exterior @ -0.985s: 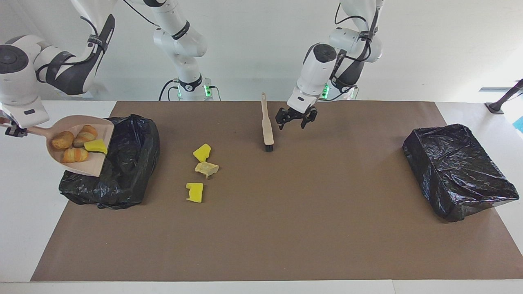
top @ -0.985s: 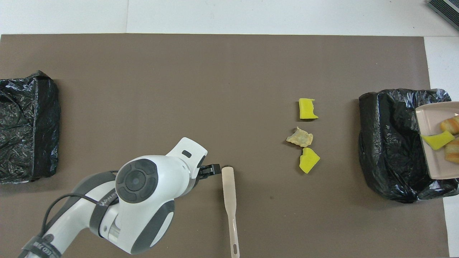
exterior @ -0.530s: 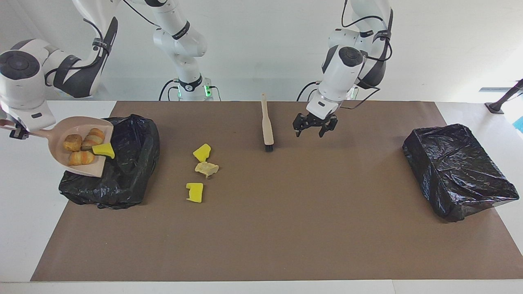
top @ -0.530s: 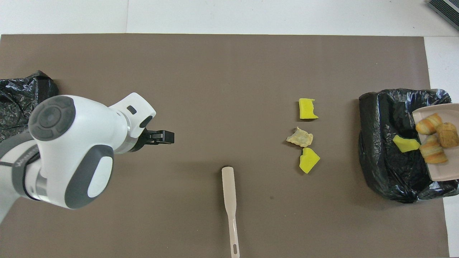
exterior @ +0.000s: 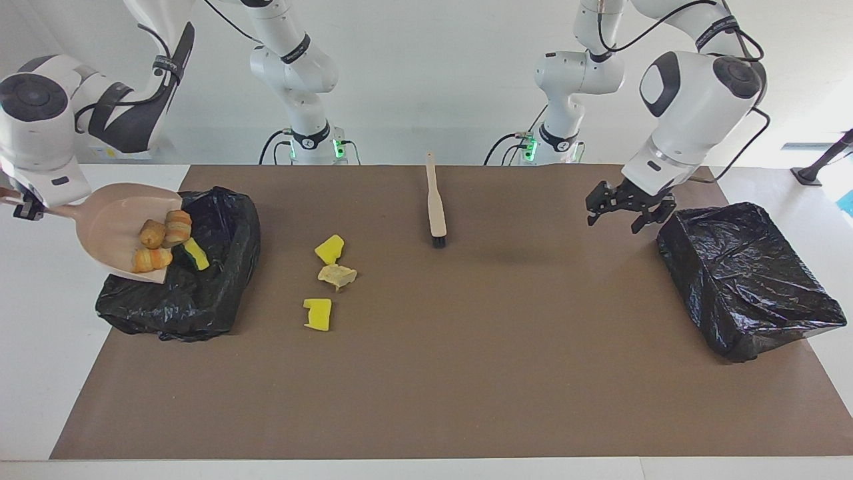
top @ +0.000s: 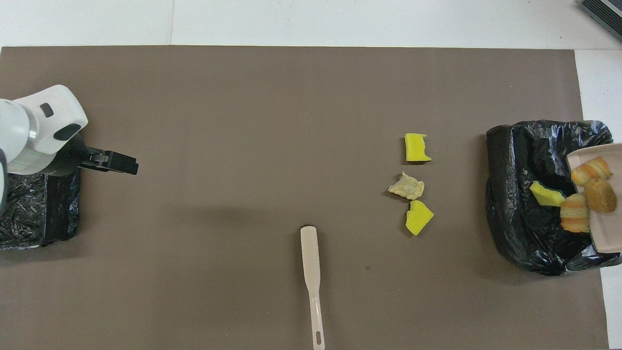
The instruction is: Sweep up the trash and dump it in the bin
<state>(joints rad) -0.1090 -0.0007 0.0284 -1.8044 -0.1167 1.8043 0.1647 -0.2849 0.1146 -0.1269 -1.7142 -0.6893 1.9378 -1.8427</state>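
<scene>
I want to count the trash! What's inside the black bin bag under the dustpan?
One yellow foam chunk lies in the bin bag. Three bread-like chunks sit on the tilted dustpan, which hides part of the bag's inside.

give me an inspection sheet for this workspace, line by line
Surface: brown paper mat over a white table, flat.
Job's things: two bright yellow foam chunks and one pale beige lump lie on the mat; three orange-brown bread-like chunks sit at the lip of the tilted beige dustpan; one yellow chunk is in the black-bagged bin at the right arm's end.
Clutter: beige long-handled brush lies on the mat; second black-bagged bin at the left arm's end.
Grippers: right gripper holds the dustpan handle; left gripper open, empty, beside the second bin.
Cables: black cables run along the arms.
Surroundings: white wall, dark stand at the right edge of the facing view.
</scene>
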